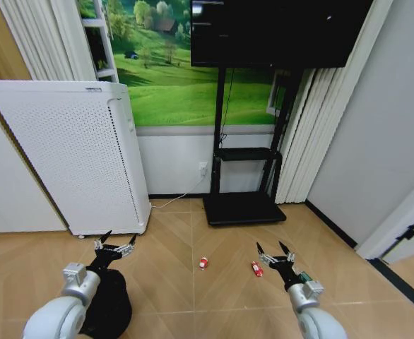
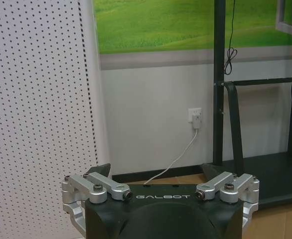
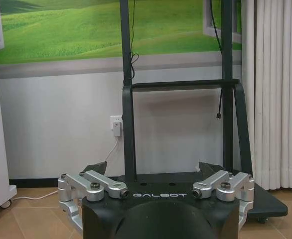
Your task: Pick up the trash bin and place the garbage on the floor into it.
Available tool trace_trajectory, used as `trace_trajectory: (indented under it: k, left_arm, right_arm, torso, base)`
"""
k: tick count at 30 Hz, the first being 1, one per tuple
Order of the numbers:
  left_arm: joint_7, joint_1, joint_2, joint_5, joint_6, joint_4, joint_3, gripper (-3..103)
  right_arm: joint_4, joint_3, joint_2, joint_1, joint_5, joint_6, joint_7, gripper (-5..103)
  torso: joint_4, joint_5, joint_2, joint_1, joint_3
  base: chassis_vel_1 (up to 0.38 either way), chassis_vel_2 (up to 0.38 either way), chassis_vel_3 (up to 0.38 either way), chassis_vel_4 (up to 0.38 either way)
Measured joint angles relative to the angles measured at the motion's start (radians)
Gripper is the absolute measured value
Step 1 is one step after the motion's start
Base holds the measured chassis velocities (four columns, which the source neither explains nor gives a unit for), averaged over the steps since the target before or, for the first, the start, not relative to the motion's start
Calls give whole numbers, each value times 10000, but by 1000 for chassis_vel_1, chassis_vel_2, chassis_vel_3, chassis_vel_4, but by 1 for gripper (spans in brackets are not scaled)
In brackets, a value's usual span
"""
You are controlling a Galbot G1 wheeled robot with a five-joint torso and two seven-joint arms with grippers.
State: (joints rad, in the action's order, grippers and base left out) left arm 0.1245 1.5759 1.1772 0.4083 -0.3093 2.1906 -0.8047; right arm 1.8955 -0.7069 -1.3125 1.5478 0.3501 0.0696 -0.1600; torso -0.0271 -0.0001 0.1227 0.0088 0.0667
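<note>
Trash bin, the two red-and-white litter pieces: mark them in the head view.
trash bin [image 1: 111,302], head view, on its black bag-lined side, under the left arm.
left litter piece [image 1: 203,263], head view, middle of it, on the floor.
right litter piece [image 1: 256,268], head view, its red body, near the right gripper.

Ahead of me, to my left, a tall white perforated appliance stands against the wall. Beside it, a black stand carries a dark screen above a low shelf and flat base. A green meadow mural spans the wall behind. A white plug sits in the wall socket. Pale pleated curtains hang to my right.
</note>
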Motion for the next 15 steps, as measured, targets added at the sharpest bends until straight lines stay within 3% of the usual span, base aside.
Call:
trace_trajectory:
  k: [13, 15]
  left_arm:
    - [-108, 72, 111, -228, -43, -86, -15, 100]
    - [-627, 189, 356, 279, -423, 57, 2, 100]
  right_arm:
    - [-121, -11, -64, 12, 1, 121, 63, 100]
    - [-273, -9, -161, 2, -22, 181, 109, 100]
  torso:
    - [0, 0, -468, -80, -385]
    - [0, 1, -577, -84, -480]
  base:
    - [0, 0, 0, 0]
    - [0, 0, 0, 0]
